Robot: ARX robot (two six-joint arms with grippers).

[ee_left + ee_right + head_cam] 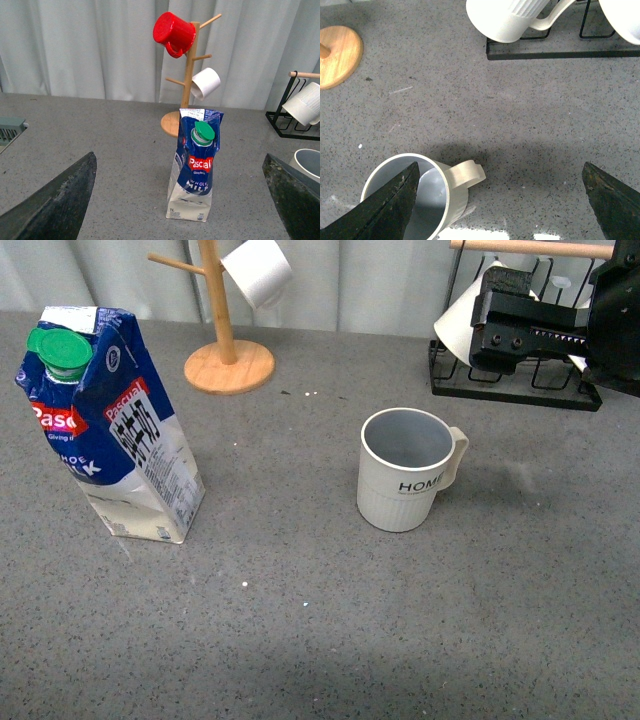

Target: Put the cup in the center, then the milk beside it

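At frame left, the milk [105, 425] looks crushable and top-heavy; grasp mid-body. Jaws of left gripper [179, 156] and right gripper [501, 165] gape, empty.

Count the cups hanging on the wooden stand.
2: a red mug near the top of the wooden stand, and a white cup lower down. Pegs behind the post may hide another.

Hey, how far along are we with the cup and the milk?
Done, it seems: the cup stands upright near the middle of the table, clear of the open right pincer. In hand: nothing yet. The open left pincer faces the milk but does not hold it. Left: the milk stands well off to the cup's left and has to be set beside the cup.
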